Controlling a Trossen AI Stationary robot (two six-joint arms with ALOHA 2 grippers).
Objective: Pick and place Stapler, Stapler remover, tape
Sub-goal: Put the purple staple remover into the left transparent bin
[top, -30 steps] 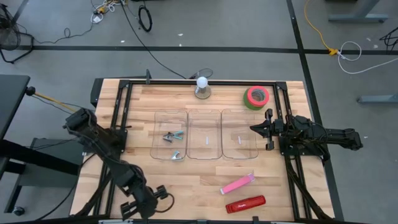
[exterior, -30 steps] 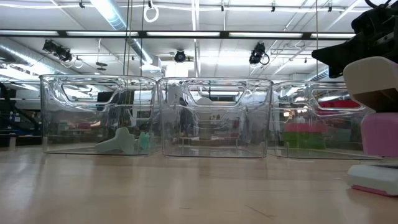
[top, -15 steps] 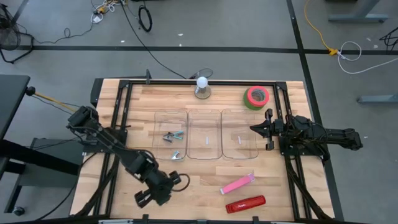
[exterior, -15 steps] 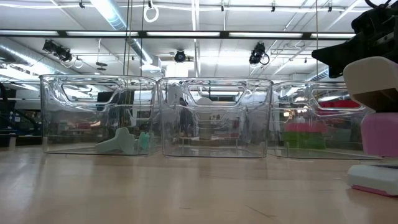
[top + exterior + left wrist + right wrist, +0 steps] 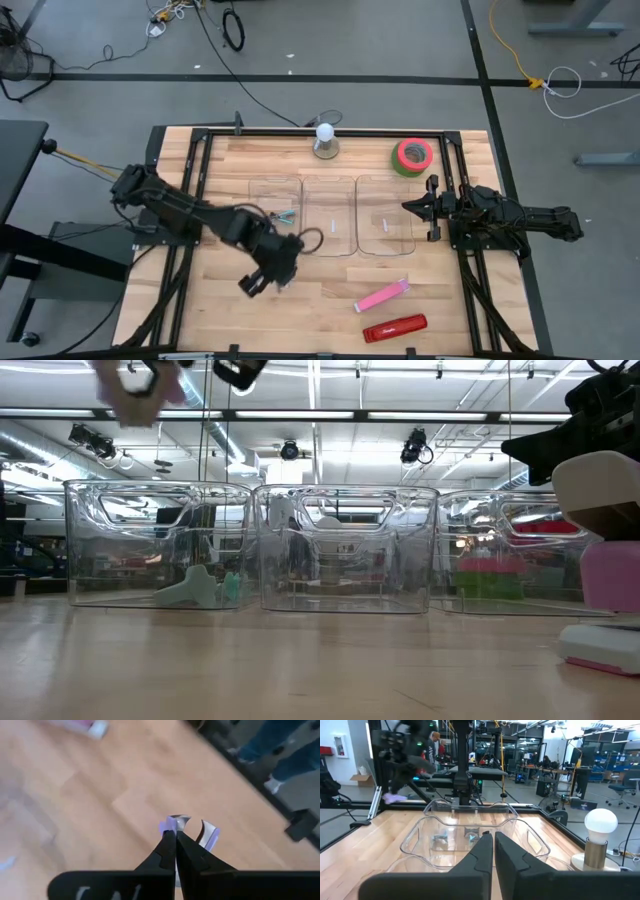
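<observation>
The left claw [image 5: 252,283], clamped on a purple staple remover [image 5: 192,827], hung just beside the left bin [image 5: 273,231], which already held removers. The right claw [image 5: 408,208] waited shut beside the right bin. Both staplers [image 5: 394,328] and the tape [image 5: 412,156] lay unmoved on the desk [image 5: 330,290], the staplers clear of the bins, the tape right behind the right bin.

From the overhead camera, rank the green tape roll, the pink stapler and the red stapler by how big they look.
1. green tape roll: widest footprint, a full ring.
2 and 3. pink stapler and red stapler: both slim bars of much the same length; the red one looks slightly longer, but too close to rank.
</observation>
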